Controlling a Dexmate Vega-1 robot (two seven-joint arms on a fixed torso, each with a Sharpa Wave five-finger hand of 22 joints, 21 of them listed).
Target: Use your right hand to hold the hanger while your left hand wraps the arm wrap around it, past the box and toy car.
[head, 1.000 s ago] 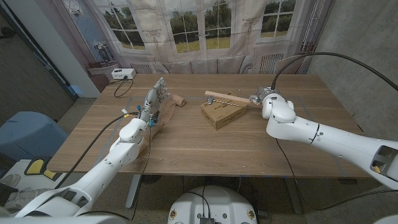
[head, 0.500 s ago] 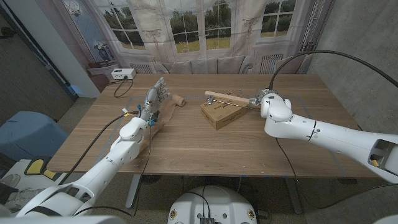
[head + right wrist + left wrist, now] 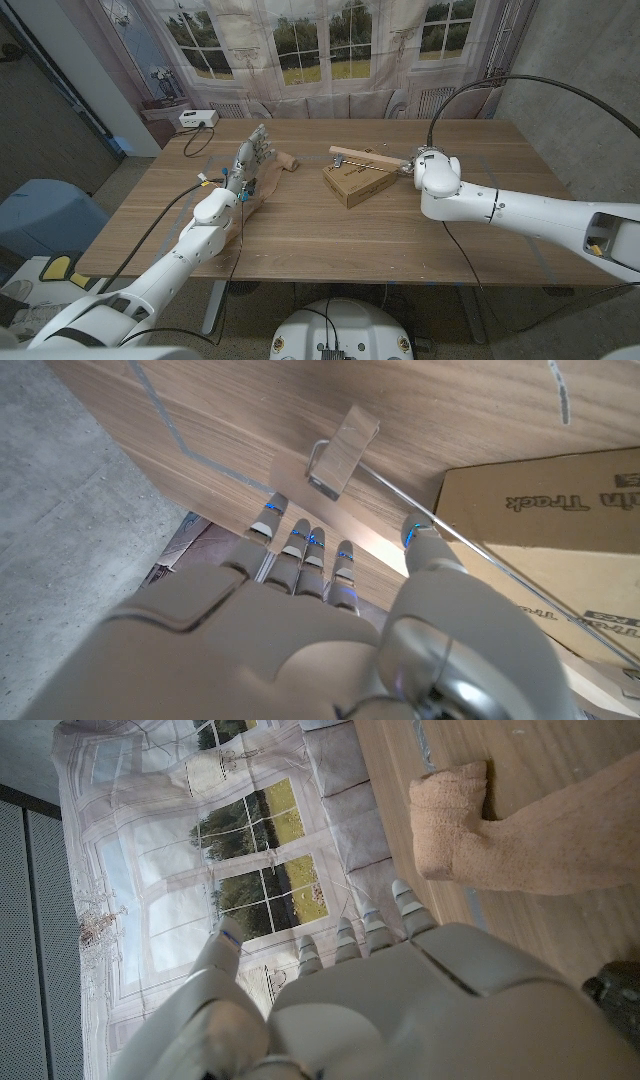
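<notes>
Spanning most of the head view, a wooden table stands before a backdrop curtain printed with windows and greenery; a grey wall closes the right side and a blue bin sits on the floor at the left. A white device rests on the table's far left corner. Near the table's middle lies a cardboard box, with the wooden hanger lying across its far edge; its wire reaches past the box to the right. The tan arm wrap lies on the left half, well apart from the box. The left hand stands over the wrap, fingers spread and straight, holding nothing. The right hand sits just right of the box, its fingers extended toward the hanger's wire and closed on nothing that I can see. Since a second ago the right hand has drawn in leftward, nearer the hanger's end; the left hand, wrap, box and hanger have stayed put.
</notes>
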